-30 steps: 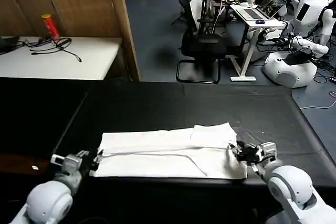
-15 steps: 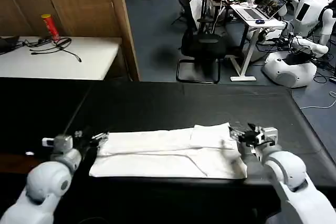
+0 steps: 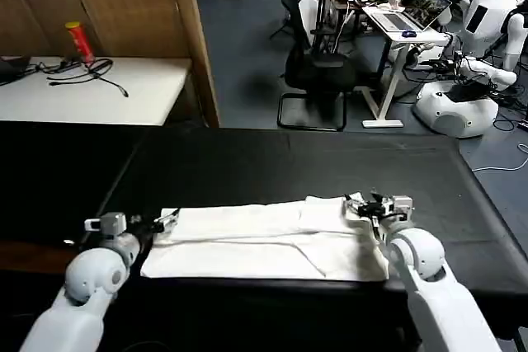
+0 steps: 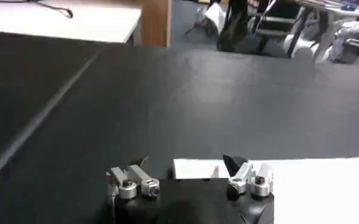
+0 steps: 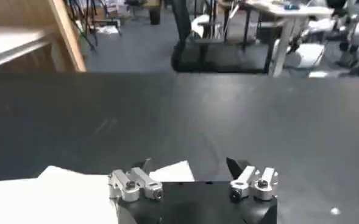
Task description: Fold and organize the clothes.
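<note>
1. A wide black worktop (image 3: pixel 289 166) spans the scene from left to right, its matte surface bare on the far half.
2. The white cotton T-shirt (image 3: pixel 264 241) lies flat near the worktop's near edge as a long folded band running left to right, plain side up, with one layer lapped over another and a raised fold toward its right end. In the left wrist view its left end (image 4: pixel 301 182) shows as a pale strip on the black surface; in the right wrist view its far right corner (image 5: pixel 75 189) shows the same way.
3. A white side table (image 3: pixel 91 88) stands far left beyond the worktop, carrying a red cylindrical can (image 3: pixel 80 42) and a tangle of black cables (image 3: pixel 82 76).
4. A black office chair (image 3: pixel 318 72) stands on the grey floor beyond the worktop's far edge, with a white desk holding a laptop (image 3: pixel 408 18) further right.
5. The left gripper (image 3: pixel 165 222) sits at the T-shirt's far left corner, just above the cloth. Its jaws are spread, one finger over the shirt's edge and the other over bare worktop, pinching nothing.
6. The right gripper (image 3: pixel 363 204) hovers at the T-shirt's far right corner. Its jaws are also spread apart, one finger over the cloth corner and the other over black worktop, with the corner's tip between them, not yet pinched.
</note>
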`<state>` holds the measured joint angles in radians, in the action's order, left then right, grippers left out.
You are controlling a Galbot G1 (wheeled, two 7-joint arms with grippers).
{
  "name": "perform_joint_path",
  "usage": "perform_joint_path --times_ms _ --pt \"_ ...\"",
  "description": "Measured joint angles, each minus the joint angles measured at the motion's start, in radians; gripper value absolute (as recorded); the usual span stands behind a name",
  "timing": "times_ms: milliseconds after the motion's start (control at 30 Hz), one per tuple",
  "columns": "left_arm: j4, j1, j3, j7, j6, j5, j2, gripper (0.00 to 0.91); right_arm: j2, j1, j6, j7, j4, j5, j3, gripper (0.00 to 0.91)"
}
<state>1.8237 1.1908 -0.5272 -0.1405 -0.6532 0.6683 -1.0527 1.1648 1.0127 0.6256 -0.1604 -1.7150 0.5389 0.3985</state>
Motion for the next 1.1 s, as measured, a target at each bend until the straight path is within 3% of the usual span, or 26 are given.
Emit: perform_joint_path --times_ms 33,100,233,533,800,833,867,900,1100 --pt "-0.004 -0.002 0.0 0.0 0.001 0.0 -0.003 0.0 0.002 0.0 0.0 0.0 0.002 -0.003 -0.001 0.205" --pt "-0.008 -0.001 0.0 0.003 0.003 0.009 -0.005 0.0 0.006 0.002 0.0 0.001 0.003 -0.008 -0.004 0.146" --pt "-0.009 0.007 0.0 0.023 0.005 0.015 -0.011 0.0 0.009 0.012 -0.002 0.001 -0.004 -0.017 -0.003 0.078" --pt "-0.031 -0.011 0.029 0.071 0.068 -0.113 -0.034 0.0 0.032 0.041 -0.053 -0.02 -0.029 -0.082 0.016 0.068" --pt "-0.086 -0.071 0.083 0.095 0.105 -0.186 -0.053 0.0 0.07 0.025 -0.084 -0.032 0.011 -0.118 0.035 0.068" --pt "-0.097 -0.084 0.091 0.097 0.106 -0.189 -0.053 0.0 0.072 0.024 -0.085 -0.028 0.016 -0.119 0.037 0.176" --pt "-0.107 -0.097 0.099 0.097 0.107 -0.189 -0.054 0.39 0.072 0.024 -0.084 -0.02 0.019 -0.119 0.04 0.566" --pt "-0.114 -0.108 0.104 0.097 0.106 -0.189 -0.054 0.878 0.071 0.026 -0.081 -0.006 0.02 -0.119 0.043 0.878" --pt "-0.124 -0.132 0.109 0.098 0.15 -0.234 -0.04 0.878 0.044 0.054 -0.078 0.052 -0.015 -0.113 0.063 0.878"
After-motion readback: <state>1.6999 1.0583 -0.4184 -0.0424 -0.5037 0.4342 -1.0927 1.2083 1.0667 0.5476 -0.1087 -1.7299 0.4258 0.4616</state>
